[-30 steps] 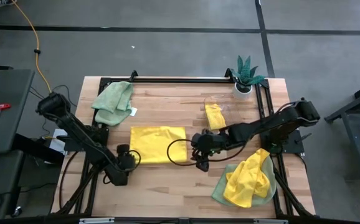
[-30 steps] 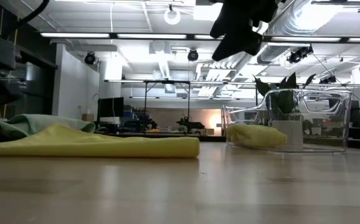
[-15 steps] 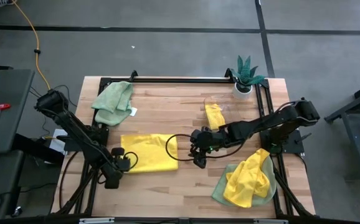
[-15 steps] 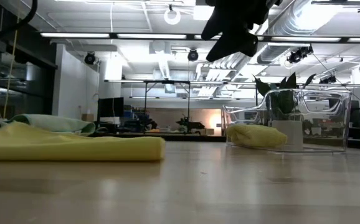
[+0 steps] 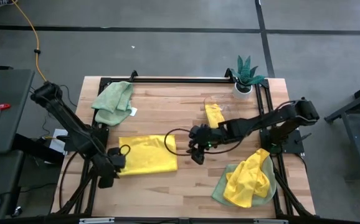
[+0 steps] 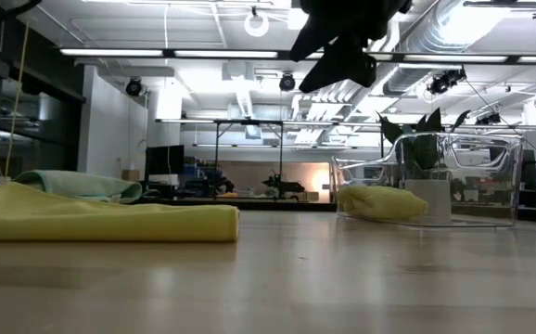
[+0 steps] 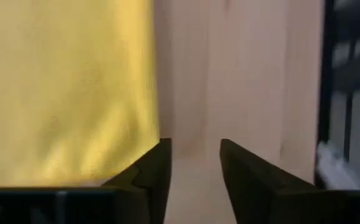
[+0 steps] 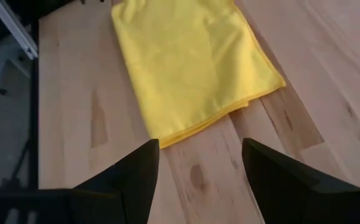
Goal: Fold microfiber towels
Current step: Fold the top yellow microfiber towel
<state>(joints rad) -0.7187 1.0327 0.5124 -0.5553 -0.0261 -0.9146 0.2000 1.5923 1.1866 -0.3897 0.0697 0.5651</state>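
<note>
A yellow microfiber towel (image 5: 147, 154), folded flat, lies on the wooden table left of centre. It also shows in the low view (image 6: 101, 221), the left wrist view (image 7: 61, 87) and the right wrist view (image 8: 192, 68). My left gripper (image 5: 119, 158) is open at the towel's near left corner, and bare wood shows between its fingers (image 7: 195, 146). My right gripper (image 5: 195, 155) is open and empty, held above the table just right of the towel's right edge (image 8: 198, 146). It shows high up in the low view (image 6: 338, 42). My left gripper has one finger (image 7: 157, 163) right at the towel's side edge (image 7: 147, 134), with nothing between the two fingers. I cannot tell whether that finger touches the cloth.
A pale green towel (image 5: 113, 102) lies crumpled at the far left. A clear bin (image 5: 217, 112) holds a folded yellow towel. A heap of yellow towel on green (image 5: 248, 180) lies at the near right. A potted plant (image 5: 245, 76) stands at the far right corner.
The folded yellow towel has slid flat along the table toward the left and near edges. My left gripper has moved the same way alongside it. My right gripper has shifted a little toward the far side, staying raised.
</note>
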